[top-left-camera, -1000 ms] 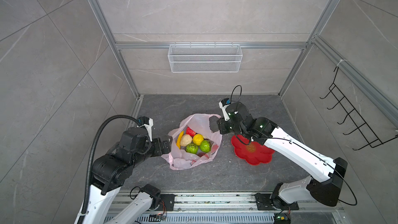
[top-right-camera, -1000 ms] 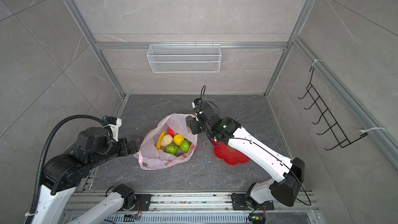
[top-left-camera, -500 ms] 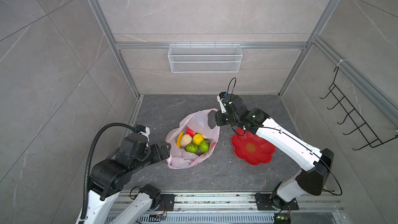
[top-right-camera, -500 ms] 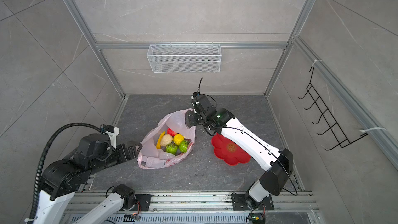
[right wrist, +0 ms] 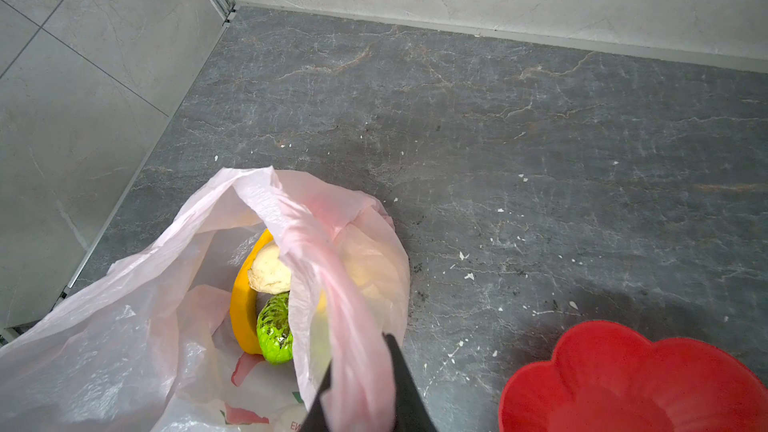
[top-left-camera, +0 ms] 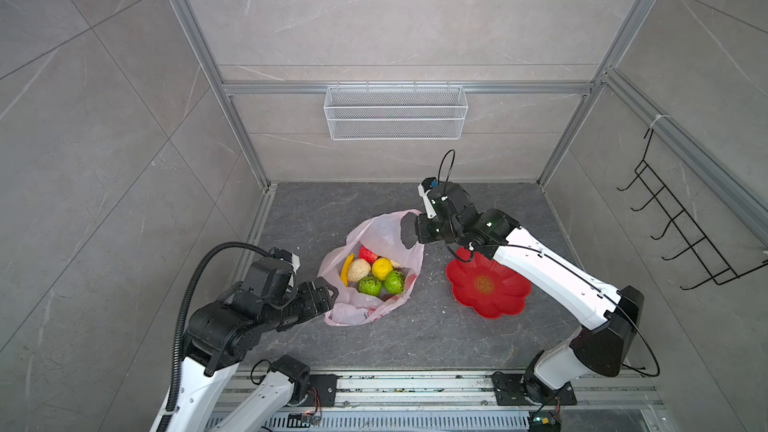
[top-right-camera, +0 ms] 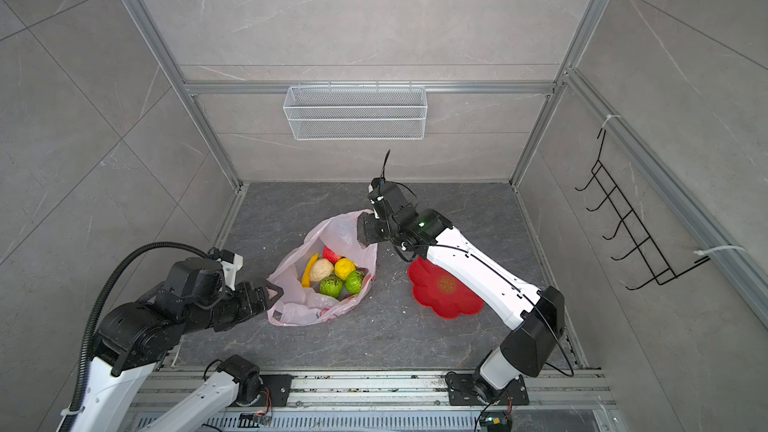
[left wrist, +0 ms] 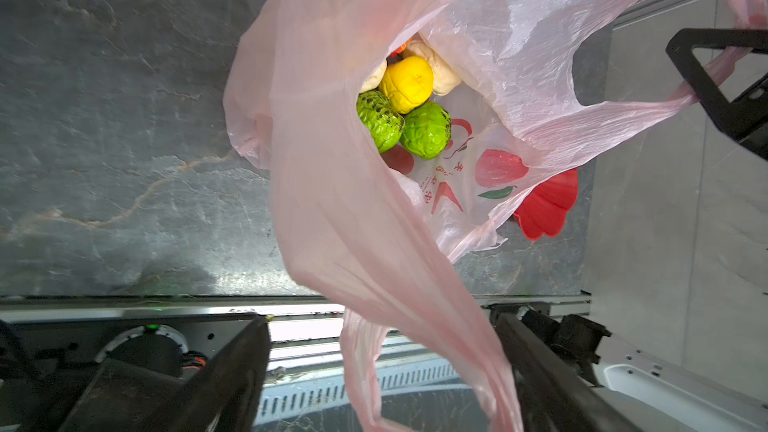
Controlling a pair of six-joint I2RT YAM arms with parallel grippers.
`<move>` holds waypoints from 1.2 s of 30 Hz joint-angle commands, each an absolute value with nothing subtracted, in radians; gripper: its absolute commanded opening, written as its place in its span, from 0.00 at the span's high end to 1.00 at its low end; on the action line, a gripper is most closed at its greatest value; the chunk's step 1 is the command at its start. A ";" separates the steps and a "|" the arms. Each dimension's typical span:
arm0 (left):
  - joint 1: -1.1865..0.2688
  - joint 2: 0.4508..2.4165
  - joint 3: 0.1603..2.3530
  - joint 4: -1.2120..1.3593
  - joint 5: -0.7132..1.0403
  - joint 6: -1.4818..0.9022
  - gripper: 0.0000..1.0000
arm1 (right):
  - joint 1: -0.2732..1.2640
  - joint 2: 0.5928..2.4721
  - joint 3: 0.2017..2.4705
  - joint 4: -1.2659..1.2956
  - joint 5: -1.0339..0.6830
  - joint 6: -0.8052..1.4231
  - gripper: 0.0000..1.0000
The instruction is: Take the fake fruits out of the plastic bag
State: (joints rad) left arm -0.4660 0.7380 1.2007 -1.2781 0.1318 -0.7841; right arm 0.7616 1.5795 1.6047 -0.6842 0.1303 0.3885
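**Right pincer holds a bag handle; fruits lie inside the bag**

Nearest the front rail, the left gripper (top-left-camera: 327,290) sits at the near-left edge of the plastic bag (top-left-camera: 384,232). Its jaws stand wide apart. In the left wrist view, the bag's near handle (left wrist: 415,305) hangs loosely between the two fingers (left wrist: 237,367), and neither finger pinches it.

The bag rests on the dark grey tabletop (top-left-camera: 415,338) with its mouth gaping upward. The fake fruits (top-left-camera: 376,274) are bunched at its bottom:
- A yellow banana (top-left-camera: 345,268) lies along the left side.
- A cream lumpy ball (top-left-camera: 359,270) is next to the banana.
- A red piece (top-left-camera: 368,253) sits behind them.
- A yellow ball (top-left-camera: 382,268) is in the middle.
- Two green lumpy balls (top-left-camera: 370,285) are nearest the front.

Red prints show on the bag's lower wall.

Further back, the right gripper (top-left-camera: 407,233) is clamped on the bag's far handle (right wrist: 353,326) and holds that side of the bag up off the table. A red flower-shaped dish (top-left-camera: 488,299) lies on the tabletop just right of the bag, partly under the right arm.

A white wire basket (top-left-camera: 395,118) hangs on the back wall.
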 commanded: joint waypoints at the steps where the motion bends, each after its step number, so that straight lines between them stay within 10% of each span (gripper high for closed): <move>1: -0.468 0.763 1.181 -1.208 0.210 -0.761 0.29 | 0.764 1.571 1.602 -0.688 0.127 0.368 0.84; 7: -0.468 0.771 1.113 -1.184 0.237 -0.741 0.80 | 0.764 1.531 1.549 -0.699 0.159 0.373 0.84; 11: -0.468 0.719 1.030 -1.170 0.281 -0.751 0.95 | 0.764 1.472 1.472 -0.722 0.156 0.397 0.82; 22: -0.469 0.645 0.824 -1.042 0.309 -0.793 1.00 | 0.787 1.290 1.460 -0.855 0.091 0.385 0.40; 36: -0.503 0.660 0.756 -0.931 0.233 -0.815 1.00 | 1.166 1.621 1.864 -0.919 0.092 0.344 0.58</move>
